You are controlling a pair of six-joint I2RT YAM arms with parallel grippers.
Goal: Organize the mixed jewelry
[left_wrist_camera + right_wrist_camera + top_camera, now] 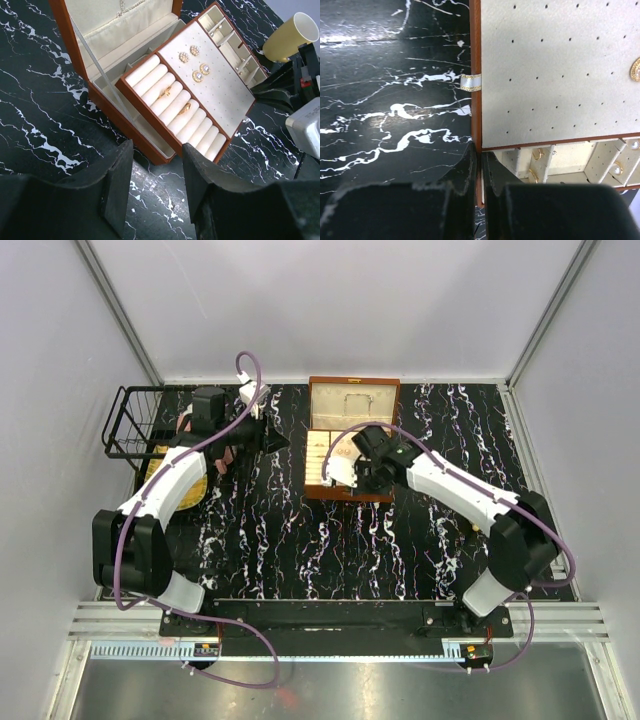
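Note:
The brown jewelry box (pixel 352 390) stands open at the back middle of the black marble. In the left wrist view its lift-out tray (pixel 239 120) holds two gold rings (pixel 166 91) in the cream rolls and several pearl earrings (pixel 199 75) on the dotted pad. A fine chain (pixel 127 9) hangs in the lid. My left gripper (pixel 157 185) hovers open over bare marble, just short of the box's near corner, with nothing between its fingers. My right gripper (pixel 480 167) is shut on the tray's brown rim (pixel 475 60). Small gold pieces (pixel 537 154) lie in the compartments beside it.
A yellow cup (pixel 291 35) stands to the right of the box. A black wire basket (pixel 138 425) stands at the far left, behind the left arm. A white ribbon tab (pixel 471 82) sticks out from the tray's rim.

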